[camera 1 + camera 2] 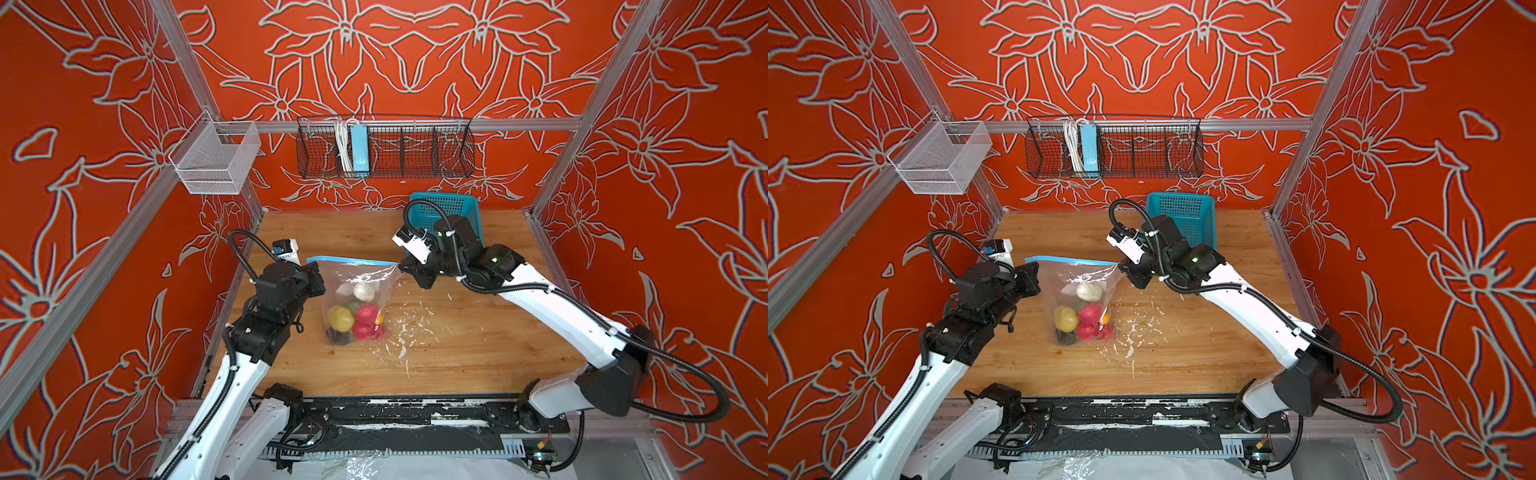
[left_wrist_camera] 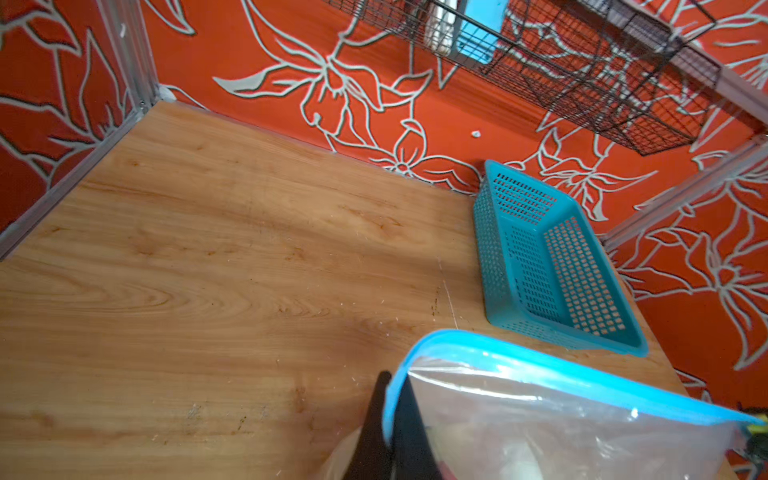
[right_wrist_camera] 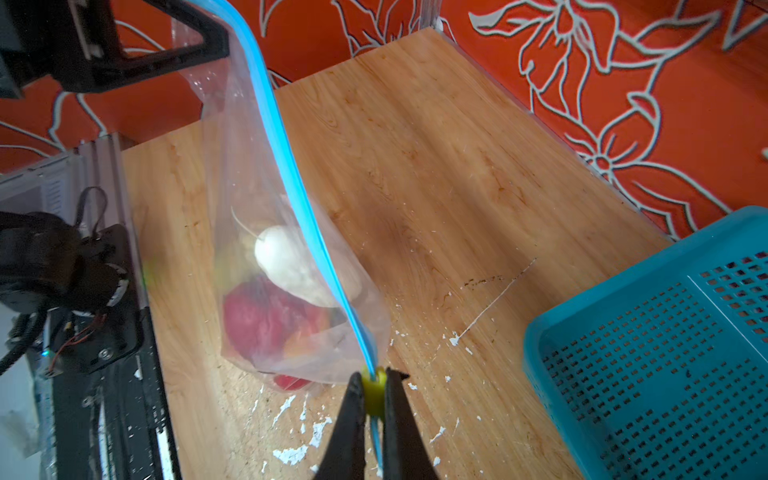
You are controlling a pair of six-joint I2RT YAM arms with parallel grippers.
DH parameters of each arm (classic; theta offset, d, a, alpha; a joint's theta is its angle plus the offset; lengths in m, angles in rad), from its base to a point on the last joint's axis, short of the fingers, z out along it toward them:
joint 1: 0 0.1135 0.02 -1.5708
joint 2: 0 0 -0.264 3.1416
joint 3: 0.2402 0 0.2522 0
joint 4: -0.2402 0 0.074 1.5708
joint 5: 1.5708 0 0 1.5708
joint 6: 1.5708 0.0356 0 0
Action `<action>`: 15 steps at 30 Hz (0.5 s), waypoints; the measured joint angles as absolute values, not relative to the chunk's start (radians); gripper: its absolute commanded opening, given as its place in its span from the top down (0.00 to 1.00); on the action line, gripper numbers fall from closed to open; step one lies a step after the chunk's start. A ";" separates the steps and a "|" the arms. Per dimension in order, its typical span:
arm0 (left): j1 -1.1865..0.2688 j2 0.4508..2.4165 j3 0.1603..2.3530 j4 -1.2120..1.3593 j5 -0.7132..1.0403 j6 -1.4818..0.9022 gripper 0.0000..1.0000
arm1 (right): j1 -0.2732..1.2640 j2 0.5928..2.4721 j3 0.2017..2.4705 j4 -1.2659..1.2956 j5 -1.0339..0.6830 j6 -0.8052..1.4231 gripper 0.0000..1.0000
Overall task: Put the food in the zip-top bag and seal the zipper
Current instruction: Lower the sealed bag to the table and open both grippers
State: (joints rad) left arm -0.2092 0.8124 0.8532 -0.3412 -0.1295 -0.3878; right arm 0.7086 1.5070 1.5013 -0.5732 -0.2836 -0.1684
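Right wrist view: right gripper [image 3: 375, 376] pinches the yellow-green slider [image 3: 372, 392] on the thin light-blue zipper [image 3: 286, 166]; left gripper [image 2: 392, 386] clamps the clear plastic zip-top bag [image 3: 249, 187] at its opposite corner, colourful toy food [image 1: 353, 311] inside. Keep the strip taut, pull straight.

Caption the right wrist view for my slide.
Right end effector pinches the yellow slider on the blue zipper of a zip-top bag holding a white radish and round red fruits.
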 measured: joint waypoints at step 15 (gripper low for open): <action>-0.140 1.421 1.095 -0.146 -0.226 -0.402 1.00 | 0.563 1.987 1.913 -0.589 -0.269 -0.177 1.00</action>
State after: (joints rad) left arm -0.1402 1.4208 1.0950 -0.1463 -0.2260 -0.4019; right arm 0.5629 1.9873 1.9133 -0.5892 -0.2691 -0.1772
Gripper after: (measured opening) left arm 0.047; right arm 0.092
